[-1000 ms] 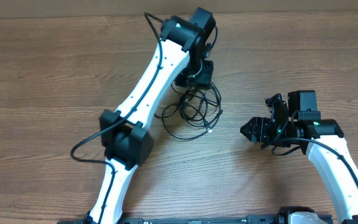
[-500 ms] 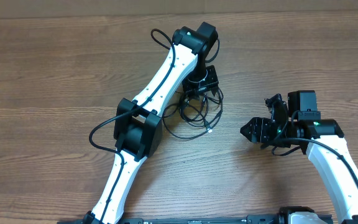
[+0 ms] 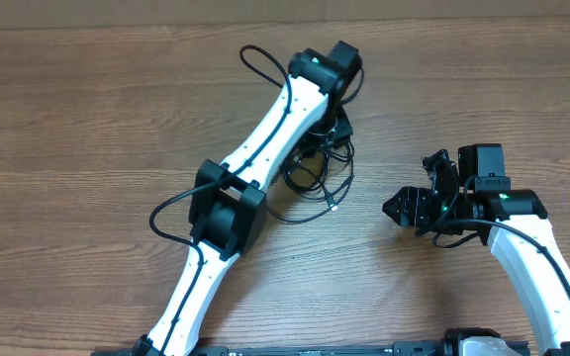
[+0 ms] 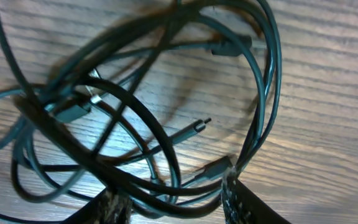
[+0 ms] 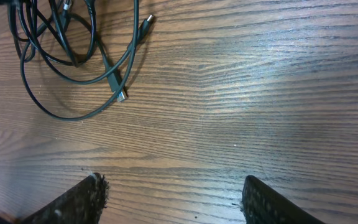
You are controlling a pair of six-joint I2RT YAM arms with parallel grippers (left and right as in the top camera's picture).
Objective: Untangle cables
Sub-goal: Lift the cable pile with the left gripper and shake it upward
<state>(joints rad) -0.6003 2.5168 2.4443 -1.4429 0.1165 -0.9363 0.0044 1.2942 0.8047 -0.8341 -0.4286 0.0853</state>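
Claw on the left (image 4: 176, 202) stands parted, strands of the cables (image 4: 229, 45) running between its fingers (image 4: 241, 202) on the surface (image 4: 328, 93). Right claw (image 5: 173, 193) gapes wide over wood grain, the tangle lying well apart toward its left.

The cables (image 3: 313, 181) lie tangled on the surface (image 3: 87, 119) near its middle, beneath the left hand (image 4: 174, 200), with several strands running between its fingertips. The right hand (image 5: 173, 188) is to the right of the tangle, well apart from it.
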